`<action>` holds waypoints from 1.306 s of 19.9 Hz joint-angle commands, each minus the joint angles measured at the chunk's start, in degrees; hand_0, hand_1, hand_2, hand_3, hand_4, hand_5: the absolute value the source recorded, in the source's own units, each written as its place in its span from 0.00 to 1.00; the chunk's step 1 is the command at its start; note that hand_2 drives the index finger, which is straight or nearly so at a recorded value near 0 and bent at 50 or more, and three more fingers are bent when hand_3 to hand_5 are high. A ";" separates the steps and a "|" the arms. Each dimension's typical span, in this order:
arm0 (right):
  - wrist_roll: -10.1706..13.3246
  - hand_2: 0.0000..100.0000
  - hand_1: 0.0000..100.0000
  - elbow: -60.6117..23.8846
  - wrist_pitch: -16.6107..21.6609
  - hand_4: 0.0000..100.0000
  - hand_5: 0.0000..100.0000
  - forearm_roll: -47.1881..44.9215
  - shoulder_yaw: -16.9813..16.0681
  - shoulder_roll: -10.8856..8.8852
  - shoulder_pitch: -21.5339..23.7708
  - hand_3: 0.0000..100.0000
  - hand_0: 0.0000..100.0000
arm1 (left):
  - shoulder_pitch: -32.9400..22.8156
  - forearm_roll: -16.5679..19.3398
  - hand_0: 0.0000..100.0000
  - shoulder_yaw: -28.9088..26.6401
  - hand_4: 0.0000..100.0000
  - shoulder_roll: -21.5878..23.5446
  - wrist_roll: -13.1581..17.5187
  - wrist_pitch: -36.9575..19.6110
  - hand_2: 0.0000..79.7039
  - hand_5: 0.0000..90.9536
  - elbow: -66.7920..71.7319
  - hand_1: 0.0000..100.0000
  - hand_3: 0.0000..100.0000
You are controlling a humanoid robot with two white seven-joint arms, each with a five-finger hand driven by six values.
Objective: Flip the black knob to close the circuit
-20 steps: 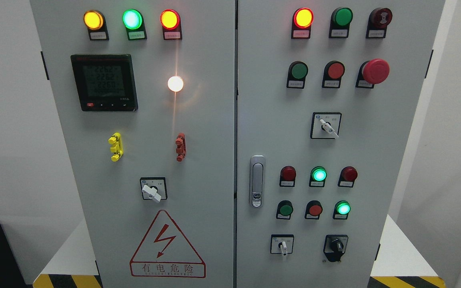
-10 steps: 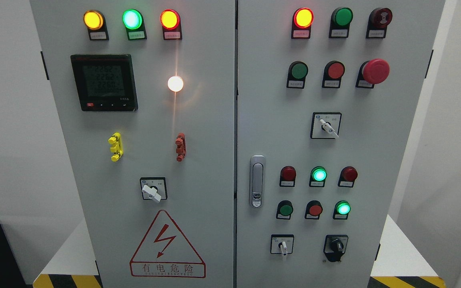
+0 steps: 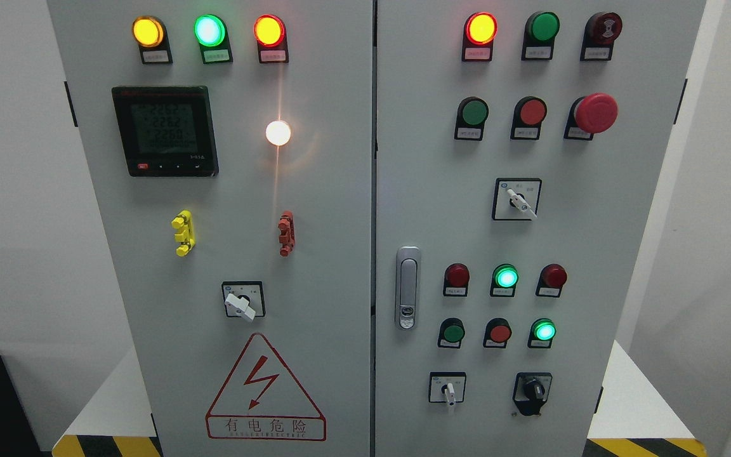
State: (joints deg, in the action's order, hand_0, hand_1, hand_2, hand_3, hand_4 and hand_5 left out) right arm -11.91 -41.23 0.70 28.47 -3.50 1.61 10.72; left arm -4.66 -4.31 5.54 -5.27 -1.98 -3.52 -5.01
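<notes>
Knob (image 3: 532, 393) – the one black rotary switch on the cabinet (image 3: 315, 190) – sits at the bottom right of the right door, low on the panel and just right of a white-handled selector (image 3: 448, 388). Its grip stands roughly upright on a black plate, which I read as the position it must be turned out of to close the circuit. Neither hand shows in the head view, so whether the fingers are open or curled cannot be told, and nothing touches the knob. Controls on this door are grouped in rows: lamps and push buttons above, an emergency stop (image 3: 596, 113) at the upper right, a second selector (image 3: 518, 199) mid-panel, more lamps – two lit green – just above the knob. That crowding matters, since a hand reaching in has a green lamp (image 3: 544, 331) close overhead and the white selector alongside, so the approach probably wants to come from below or the right edge. A door latch (image 3: 408, 288) stands well to the left, clear of the work. On the left door a meter (image 3: 165, 130) and a warning triangle (image 3: 266, 388) play no part. The task looks unstarted, with the reach yet to come
</notes>
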 commanded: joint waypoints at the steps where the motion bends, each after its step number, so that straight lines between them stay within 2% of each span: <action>1: -0.56 0.31 0.15 -19.75 -0.26 0.45 0.28 7.38 -0.46 -2.22 -1.31 0.51 0.00 | 0.00 0.00 0.12 0.00 0.00 0.00 -0.04 0.00 0.00 0.00 0.00 0.56 0.00; 6: -0.65 0.40 0.15 -29.15 -0.26 0.51 0.37 12.91 -1.68 -2.40 -2.45 0.58 0.00 | 0.00 0.00 0.12 0.00 0.00 0.00 -0.04 0.00 0.00 0.00 0.00 0.56 0.00; 8: -0.65 0.43 0.10 -32.93 -0.26 0.53 0.41 16.60 -2.39 -2.31 -2.54 0.61 0.00 | 0.00 0.00 0.12 0.00 0.00 0.00 -0.04 0.00 0.00 0.00 0.00 0.56 0.00; 10: -1.09 0.51 0.05 -37.33 -0.09 0.60 0.50 18.98 -3.00 -2.23 -2.54 0.68 0.00 | 0.00 0.00 0.12 0.00 0.00 0.00 -0.04 0.00 0.00 0.00 0.00 0.56 0.00; 11: -1.44 0.52 0.05 -39.26 -0.09 0.61 0.51 19.60 -3.35 -2.14 -2.46 0.69 0.00 | 0.00 0.00 0.12 0.00 0.00 0.00 -0.04 0.00 0.00 0.00 0.00 0.56 0.00; 13: -1.88 0.60 0.04 -43.04 -0.09 0.69 0.62 21.87 -3.44 -2.14 -2.46 0.79 0.00 | 0.00 0.00 0.12 0.00 0.00 0.00 -0.04 0.00 0.00 0.00 0.00 0.56 0.00; 17: -1.88 0.68 0.03 -49.64 -0.18 0.75 0.72 26.54 -3.53 -2.05 -2.63 0.86 0.00 | 0.00 0.00 0.12 0.00 0.00 0.00 -0.04 0.00 0.00 0.00 0.00 0.56 0.00; 19: -1.80 0.73 0.03 -52.10 -0.35 0.80 0.81 29.00 -3.53 -1.79 -3.68 0.91 0.00 | 0.00 0.00 0.12 0.00 0.00 0.00 -0.04 0.00 0.00 0.00 0.00 0.56 0.00; 23: -2.06 0.81 0.02 -56.49 -3.51 0.88 0.89 33.04 -3.53 -1.70 -6.23 0.98 0.00 | 0.00 0.00 0.12 0.00 0.00 0.00 -0.04 0.00 0.00 0.00 0.00 0.56 0.00; 26: -5.56 0.89 0.00 -60.54 -5.62 0.94 0.95 35.16 -3.53 -1.26 -6.76 1.00 0.00 | 0.00 0.00 0.12 0.00 0.00 0.00 -0.04 0.00 0.00 0.00 0.00 0.56 0.00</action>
State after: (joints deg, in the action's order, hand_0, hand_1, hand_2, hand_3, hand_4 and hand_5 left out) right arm -15.28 -85.64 -3.28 58.81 -4.68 0.15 5.70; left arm -4.66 -4.31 5.54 -5.27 -1.98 -3.52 -5.01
